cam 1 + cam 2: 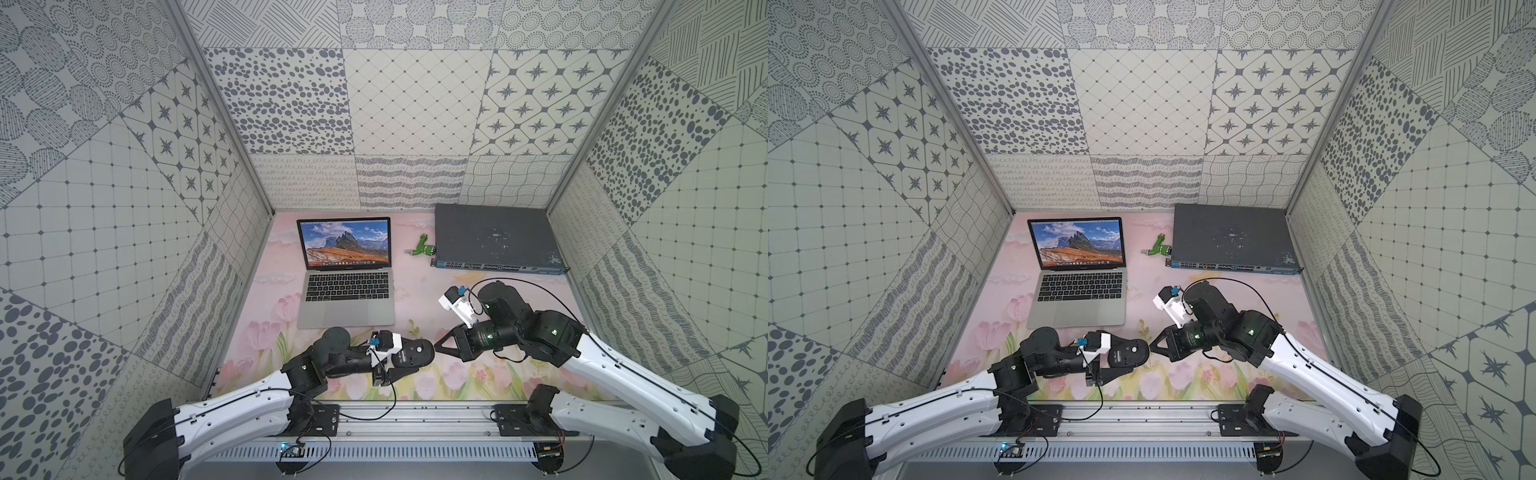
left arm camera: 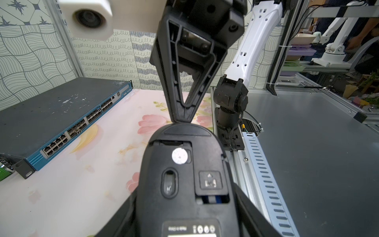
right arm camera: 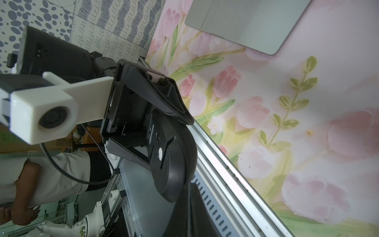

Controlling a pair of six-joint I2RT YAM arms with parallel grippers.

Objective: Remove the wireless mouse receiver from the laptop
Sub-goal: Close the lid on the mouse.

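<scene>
Silver-grey laptop [image 1: 346, 309], pink tulip-print mat [image 1: 424, 299]

Nothing legible, even mouse [image 2: 184, 180] label.

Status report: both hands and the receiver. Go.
Left hand holds mouse, underside up. Right hand shut, tips at mouse's end. Receiver not visible; laptop open, untouched.

The laptop [image 1: 347, 307] looks matt silver metal, the mouse [image 2: 184, 184] matt black plastic, the switch box [image 1: 494, 237] scuffed painted metal.
</scene>
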